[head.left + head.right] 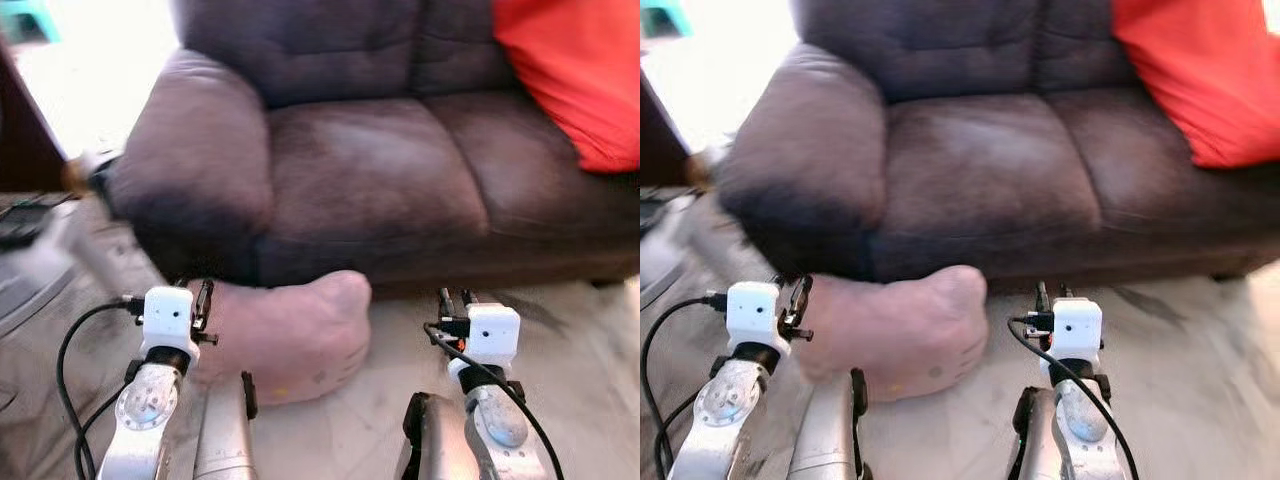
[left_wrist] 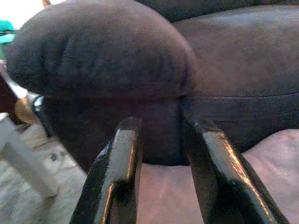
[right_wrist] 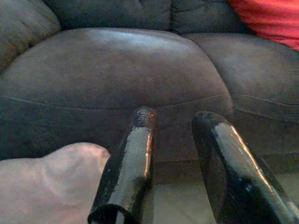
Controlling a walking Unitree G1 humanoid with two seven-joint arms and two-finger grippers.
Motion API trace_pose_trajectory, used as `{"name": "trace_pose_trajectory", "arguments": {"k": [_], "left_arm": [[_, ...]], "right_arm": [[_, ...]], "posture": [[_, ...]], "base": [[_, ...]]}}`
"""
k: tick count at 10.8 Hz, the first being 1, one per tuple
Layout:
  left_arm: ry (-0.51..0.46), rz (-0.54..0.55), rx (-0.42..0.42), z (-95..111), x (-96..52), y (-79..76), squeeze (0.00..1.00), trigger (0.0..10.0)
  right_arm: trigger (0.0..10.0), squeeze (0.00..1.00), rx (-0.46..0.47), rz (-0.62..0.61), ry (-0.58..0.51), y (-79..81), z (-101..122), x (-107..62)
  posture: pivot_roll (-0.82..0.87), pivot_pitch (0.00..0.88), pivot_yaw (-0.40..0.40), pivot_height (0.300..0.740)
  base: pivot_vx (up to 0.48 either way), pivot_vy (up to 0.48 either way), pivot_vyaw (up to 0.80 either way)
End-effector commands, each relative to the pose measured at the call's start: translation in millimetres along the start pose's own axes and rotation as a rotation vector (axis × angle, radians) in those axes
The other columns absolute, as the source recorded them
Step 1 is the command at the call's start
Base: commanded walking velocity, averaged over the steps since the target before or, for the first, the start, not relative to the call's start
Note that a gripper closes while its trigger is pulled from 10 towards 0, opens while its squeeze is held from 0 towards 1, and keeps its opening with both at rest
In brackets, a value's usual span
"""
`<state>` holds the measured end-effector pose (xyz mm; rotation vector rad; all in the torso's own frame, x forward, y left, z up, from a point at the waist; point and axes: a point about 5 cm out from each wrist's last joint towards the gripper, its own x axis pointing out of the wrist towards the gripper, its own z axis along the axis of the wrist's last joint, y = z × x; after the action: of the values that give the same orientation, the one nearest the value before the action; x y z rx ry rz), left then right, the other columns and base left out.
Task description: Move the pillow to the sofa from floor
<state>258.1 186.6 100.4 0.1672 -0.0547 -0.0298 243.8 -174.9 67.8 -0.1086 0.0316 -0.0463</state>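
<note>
Head views: the pink pillow [image 1: 290, 335] lies on the floor [image 1: 560, 340] against the dark sofa [image 1: 370, 170], at the left gripper's [image 1: 205, 300] three o'clock. Left wrist view: fingers [image 2: 114, 172] apart above the pillow. Right wrist view: right gripper [image 3: 180, 154] fingers apart, facing the sofa.

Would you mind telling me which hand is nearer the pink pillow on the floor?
Left. The left hand sits at the pink pillow's left edge, fingers apart; the right hand is off to its right, above bare floor.
</note>
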Motion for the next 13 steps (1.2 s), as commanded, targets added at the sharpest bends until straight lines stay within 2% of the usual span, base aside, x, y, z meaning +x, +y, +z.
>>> {"name": "trace_pose_trajectory", "arguments": {"k": [1,2,4,6,8,10,11,12,13], "left_arm": [[0.022,0.01,0.008,-3.6,-1.0,4.8,0.0,10.0],[0.028,0.016,0.012,-4.6,-1.2,5.6,0.0,10.0],[0.032,0.02,0.009,-5.0,-1.2,5.6,0.0,10.0],[0.032,0.026,0.008,-5.1,-1.0,6.2,0.0,10.0],[0.032,0.031,0.009,-5.0,-1.2,7.1,0.0,10.0],[0.035,0.043,0.014,-5.3,-1.1,8.9,0.0,10.0],[0.034,0.044,0.015,-5.2,-1.1,9.0,0.0,10.0],[0.035,0.044,0.016,-5.3,-0.7,8.5,0.0,10.0],[0.034,0.045,0.015,-5.3,-0.8,8.5,0.0,10.0]], "right_arm": [[10.0,0.0,-0.003,0.012,-0.01,3.6,1.8,2.0],[10.0,0.0,0.006,0.01,-0.004,3.7,0.9,1.5],[10.0,0.0,0.021,0.004,0.002,1.1,-0.5,1.6],[10.0,0.0,-0.029,0.023,-0.001,2.5,0.4,2.2],[10.0,0.0,-0.007,0.031,-0.004,4.7,0.8,2.6],[10.0,0.0,0.021,0.024,-0.003,4.0,0.8,2.8],[10.0,0.0,0.015,0.022,-0.008,3.6,1.3,2.7],[10.0,0.0,-0.033,0.027,-0.033,3.4,4.6,3.1],[10.0,0.0,-0.022,0.016,-0.037,2.7,5.3,3.1]], "posture": [[0.09,0.039,-0.027,0.506],[0.09,0.046,-0.029,0.506],[0.08,0.053,-0.03,0.506],[0.08,0.052,-0.033,0.506],[0.09,0.053,-0.035,0.506],[0.09,0.053,-0.035,0.506],[0.08,0.053,-0.034,0.506],[0.08,0.052,-0.035,0.506],[0.09,0.053,-0.035,0.506]], "base": [[0.0,0.0,0.8],[0.0,0.0,0.8],[0.0,0.0,0.0],[0.0,0.0,0.4],[0.0,0.0,0.65],[0.0,0.0,0.0],[0.0,0.0,0.0],[0.0,0.0,0.68],[0.0,0.0,0.8]]}}
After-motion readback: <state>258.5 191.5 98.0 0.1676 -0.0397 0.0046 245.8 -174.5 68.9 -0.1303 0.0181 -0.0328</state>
